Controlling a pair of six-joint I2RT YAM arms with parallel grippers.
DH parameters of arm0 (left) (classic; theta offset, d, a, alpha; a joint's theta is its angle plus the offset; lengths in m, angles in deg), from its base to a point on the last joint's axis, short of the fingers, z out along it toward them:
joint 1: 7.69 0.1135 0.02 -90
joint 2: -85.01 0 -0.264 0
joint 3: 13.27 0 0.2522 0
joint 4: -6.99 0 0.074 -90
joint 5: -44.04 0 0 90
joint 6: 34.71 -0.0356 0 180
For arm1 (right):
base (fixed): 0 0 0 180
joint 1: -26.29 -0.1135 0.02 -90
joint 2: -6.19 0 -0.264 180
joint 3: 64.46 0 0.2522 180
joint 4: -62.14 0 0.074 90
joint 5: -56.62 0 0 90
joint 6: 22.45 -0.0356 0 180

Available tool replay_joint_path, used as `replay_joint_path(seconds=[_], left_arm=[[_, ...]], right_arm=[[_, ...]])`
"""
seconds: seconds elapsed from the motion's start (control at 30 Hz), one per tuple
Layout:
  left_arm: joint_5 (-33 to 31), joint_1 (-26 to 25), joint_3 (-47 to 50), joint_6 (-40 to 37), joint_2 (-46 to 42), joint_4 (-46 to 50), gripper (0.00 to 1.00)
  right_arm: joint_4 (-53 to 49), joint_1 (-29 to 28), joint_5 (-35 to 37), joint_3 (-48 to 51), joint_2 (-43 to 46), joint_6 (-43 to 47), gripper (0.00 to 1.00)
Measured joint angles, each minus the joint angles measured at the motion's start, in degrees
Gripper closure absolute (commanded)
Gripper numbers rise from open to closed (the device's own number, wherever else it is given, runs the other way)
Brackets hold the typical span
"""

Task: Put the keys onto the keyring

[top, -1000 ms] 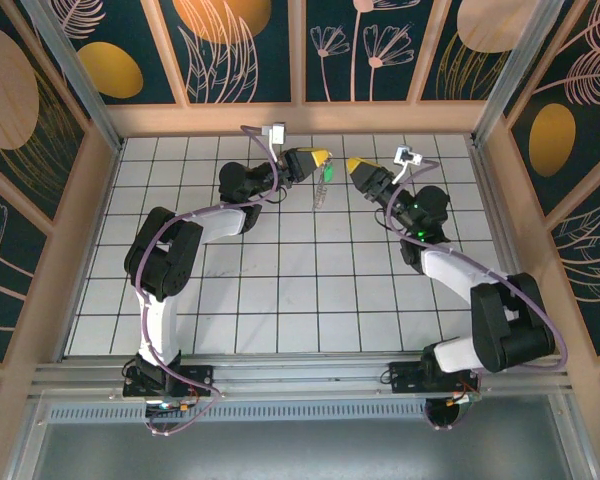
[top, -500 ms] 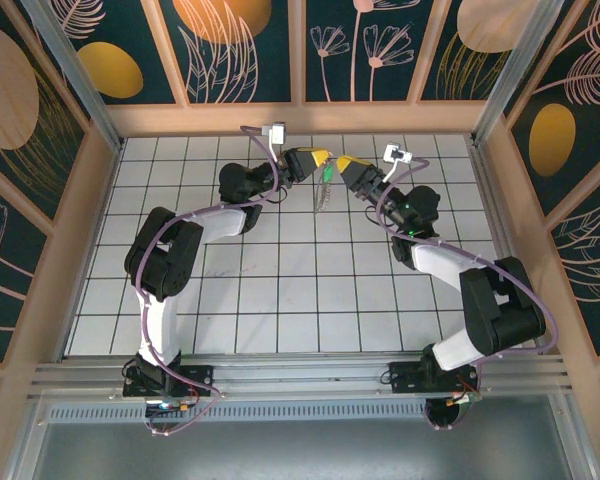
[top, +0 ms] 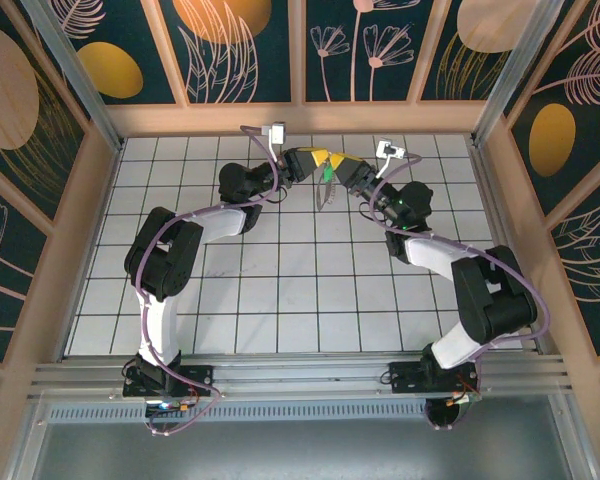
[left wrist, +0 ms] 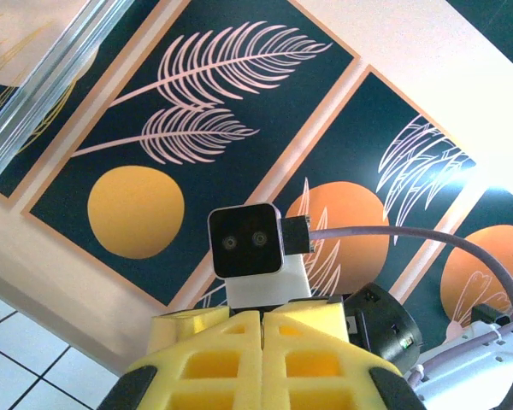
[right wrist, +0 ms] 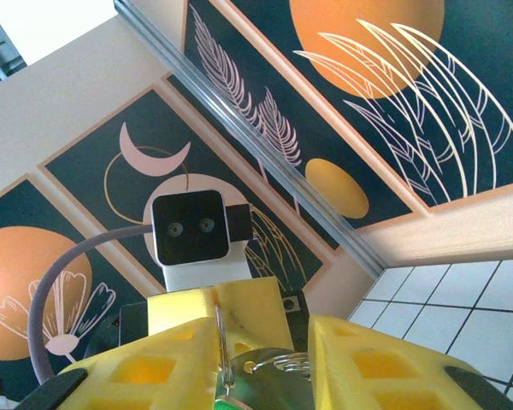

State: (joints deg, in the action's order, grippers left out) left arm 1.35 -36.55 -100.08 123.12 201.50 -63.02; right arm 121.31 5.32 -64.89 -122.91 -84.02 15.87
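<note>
While white and gridded, table (top: 280, 300) amid floral panels (top: 360, 50).

Left pincer (top: 319, 160) and right pincer (top: 337, 166) nearly touching, keyring (top: 323, 192) seemingly between, near tiles (top: 300, 290) open.

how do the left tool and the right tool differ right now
The left tool has its jaws pressed together; the right tool has its jaws apart. The left tool pinches the keyring; the right tool just has it and the green key between its jaws. Both are yellow.
</note>
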Motion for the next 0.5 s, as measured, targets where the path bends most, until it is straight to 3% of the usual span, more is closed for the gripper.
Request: replay_joint_path(seconds=[0.23,0.43,0.5], left_arm=[[-0.4,0.0,0.0,0.0,0.0,0.0,1.00],[-1.8,0.2,0.0,0.2,0.0,0.1,1.00],[-2.0,0.3,0.0,0.3,0.0,0.0,1.00]], right_arm=[[2.1,-0.4,-0.5,-1.1,-1.8,-1.5,0.75],[3.4,-0.5,-1.5,-2.7,-2.8,-2.5,1.00],[3.6,-0.5,-1.9,-3.2,-3.3,-2.6,1.00]])
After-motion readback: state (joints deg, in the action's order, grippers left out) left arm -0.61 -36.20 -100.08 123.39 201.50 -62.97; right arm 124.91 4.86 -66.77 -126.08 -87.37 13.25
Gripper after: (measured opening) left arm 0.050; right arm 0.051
